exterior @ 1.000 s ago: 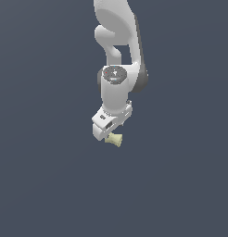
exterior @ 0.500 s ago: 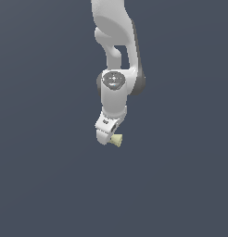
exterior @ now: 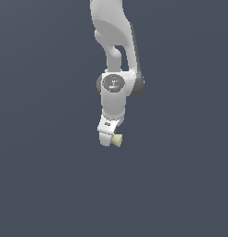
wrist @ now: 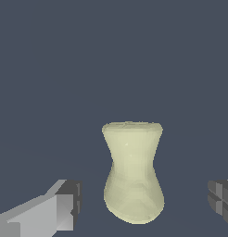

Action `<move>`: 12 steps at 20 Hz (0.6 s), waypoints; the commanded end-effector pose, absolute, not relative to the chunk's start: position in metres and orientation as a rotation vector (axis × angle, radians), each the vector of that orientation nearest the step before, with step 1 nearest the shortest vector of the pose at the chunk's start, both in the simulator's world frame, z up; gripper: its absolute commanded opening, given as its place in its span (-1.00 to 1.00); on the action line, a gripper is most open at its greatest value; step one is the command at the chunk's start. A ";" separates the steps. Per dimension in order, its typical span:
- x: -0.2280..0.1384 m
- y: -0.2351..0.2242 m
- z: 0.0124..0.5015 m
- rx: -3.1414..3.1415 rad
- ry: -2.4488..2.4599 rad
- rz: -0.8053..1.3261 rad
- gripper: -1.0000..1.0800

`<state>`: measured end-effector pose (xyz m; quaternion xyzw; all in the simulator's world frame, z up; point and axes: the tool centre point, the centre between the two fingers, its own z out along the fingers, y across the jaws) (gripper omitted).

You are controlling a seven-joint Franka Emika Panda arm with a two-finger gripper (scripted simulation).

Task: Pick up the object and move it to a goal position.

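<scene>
The object (exterior: 117,140) is a small pale yellow-cream spool, narrow in the middle with flared ends. In the exterior view it sits at the tip of my gripper (exterior: 110,140), on the view's right side of the white hand. In the wrist view the object (wrist: 133,171) stands between the two fingers. One grey finger (wrist: 65,203) and the other finger (wrist: 221,201) each have a clear gap to the object. My gripper (wrist: 142,200) is open around the object and does not touch it.
Plain dark grey-blue ground fills both views. The white arm (exterior: 117,55) comes down from the top of the exterior view. No other objects and no goal marker show.
The arm has come down a little and the hand has turned slightly. The object stays in about the same place at the gripper's tip.
</scene>
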<state>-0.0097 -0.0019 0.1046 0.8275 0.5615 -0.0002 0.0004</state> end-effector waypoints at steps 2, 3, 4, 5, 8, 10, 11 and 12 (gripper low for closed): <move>-0.010 -0.002 0.103 2.580 1.792 0.000 0.92; -0.010 -0.002 0.103 2.578 1.795 0.000 0.92; -0.010 -0.002 0.103 2.578 1.796 0.000 0.92; -0.010 -0.002 0.103 2.582 1.790 0.000 0.92; -0.010 -0.002 0.100 2.581 1.791 0.000 0.92; -0.010 -0.002 0.094 2.581 1.791 0.000 0.92; -0.011 -0.002 0.090 2.580 1.792 0.000 0.92; -0.011 -0.002 0.085 2.580 1.793 0.000 0.92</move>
